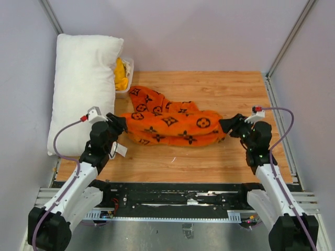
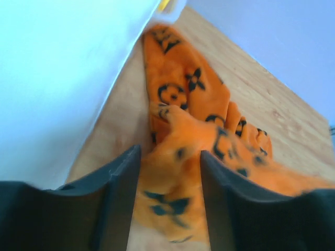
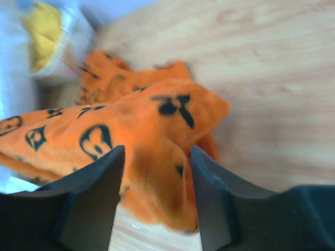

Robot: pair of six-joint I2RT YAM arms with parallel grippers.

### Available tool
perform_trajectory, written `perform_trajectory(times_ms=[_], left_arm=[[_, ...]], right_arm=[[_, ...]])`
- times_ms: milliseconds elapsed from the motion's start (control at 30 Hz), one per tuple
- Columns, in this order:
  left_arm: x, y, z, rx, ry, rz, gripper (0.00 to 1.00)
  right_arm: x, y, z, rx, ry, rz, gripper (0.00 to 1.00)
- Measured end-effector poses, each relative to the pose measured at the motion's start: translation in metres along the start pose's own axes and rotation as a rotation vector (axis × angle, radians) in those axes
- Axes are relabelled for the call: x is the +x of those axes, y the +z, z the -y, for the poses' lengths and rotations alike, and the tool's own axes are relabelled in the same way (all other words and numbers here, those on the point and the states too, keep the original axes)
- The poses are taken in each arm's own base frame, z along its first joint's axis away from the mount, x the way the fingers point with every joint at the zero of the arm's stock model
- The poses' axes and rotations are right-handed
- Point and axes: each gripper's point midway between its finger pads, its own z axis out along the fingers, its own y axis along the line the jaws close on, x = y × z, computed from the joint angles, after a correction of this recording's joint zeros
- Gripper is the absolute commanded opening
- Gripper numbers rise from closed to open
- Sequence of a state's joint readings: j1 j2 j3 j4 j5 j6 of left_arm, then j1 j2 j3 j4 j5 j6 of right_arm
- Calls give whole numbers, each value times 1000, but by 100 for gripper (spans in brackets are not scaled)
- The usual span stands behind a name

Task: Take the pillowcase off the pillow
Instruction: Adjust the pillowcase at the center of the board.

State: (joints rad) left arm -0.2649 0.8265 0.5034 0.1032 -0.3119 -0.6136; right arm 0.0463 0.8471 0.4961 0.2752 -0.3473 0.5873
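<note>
The orange pillowcase point(image 1: 172, 123) with black motifs has its far part on the wooden table and its near part up in the air between my grippers, off the pillow. The white pillow point(image 1: 84, 89) lies bare along the left edge, and in the left wrist view the pillow point(image 2: 52, 78) fills the left side. My left gripper point(image 1: 123, 124) is at the case's left end. Its jaws stand apart in the left wrist view point(image 2: 170, 157), with a loose fold of pillowcase point(image 2: 183, 94) lying between them. My right gripper point(image 1: 226, 125) is at the case's right end, also open point(image 3: 157, 154), straddling a corner of the pillowcase point(image 3: 131, 120).
A clear bin point(image 1: 124, 78) with plain yellow cloth stands beside the pillow's right edge, near its far end, and the same bin point(image 3: 49, 31) shows blurred in the right wrist view. A small white tag point(image 1: 120, 150) lies by the left arm. Grey walls close in the wooden table point(image 1: 209, 157).
</note>
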Motion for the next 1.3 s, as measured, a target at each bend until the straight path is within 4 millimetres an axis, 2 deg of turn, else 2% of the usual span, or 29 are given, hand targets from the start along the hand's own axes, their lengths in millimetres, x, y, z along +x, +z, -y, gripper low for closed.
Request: perform_trajectory(times_ms=[67,100,167,200,300,400,533,600,667,733,833,900,1033,1133,1300], left_arm=[[29,-7,-22,-36,-34,-49,92],[43,-10,-31,-58,-49,-82,96],[62,-12,-45,-100,-48,-135,99],[68,-13,-50,-118,-48,-153,99],[64,-11,-50,-137,-37,-150,99],[44,-1,-36,-122,2,-124,98],[26,17,-10,-75,54,-120,94],[42,30,-10,-87,97,-174,94],[60,35,-12,-97,139,-226,94],[75,36,-16,-107,174,-271,94],[79,36,-18,-111,198,-280,94],[77,37,-20,-116,211,-272,94],[76,37,-22,-123,231,-267,94],[78,38,-24,-127,239,-274,94],[82,39,-27,-134,251,-285,93]], right_arm=[[32,-11,21,63,6,-45,91],[44,-15,29,92,15,-67,98],[66,-21,47,163,32,-117,99],[69,-22,52,185,39,-126,99],[64,-22,58,227,33,-103,98],[54,-16,64,269,32,-89,99],[53,8,74,320,48,-162,75],[65,25,80,326,71,-245,66],[81,39,85,319,97,-330,60],[99,49,90,307,128,-396,58],[127,52,98,308,170,-479,59],[136,52,101,309,185,-502,63],[133,57,100,294,183,-485,64],[133,58,101,295,174,-480,57],[136,60,107,303,151,-480,36]])
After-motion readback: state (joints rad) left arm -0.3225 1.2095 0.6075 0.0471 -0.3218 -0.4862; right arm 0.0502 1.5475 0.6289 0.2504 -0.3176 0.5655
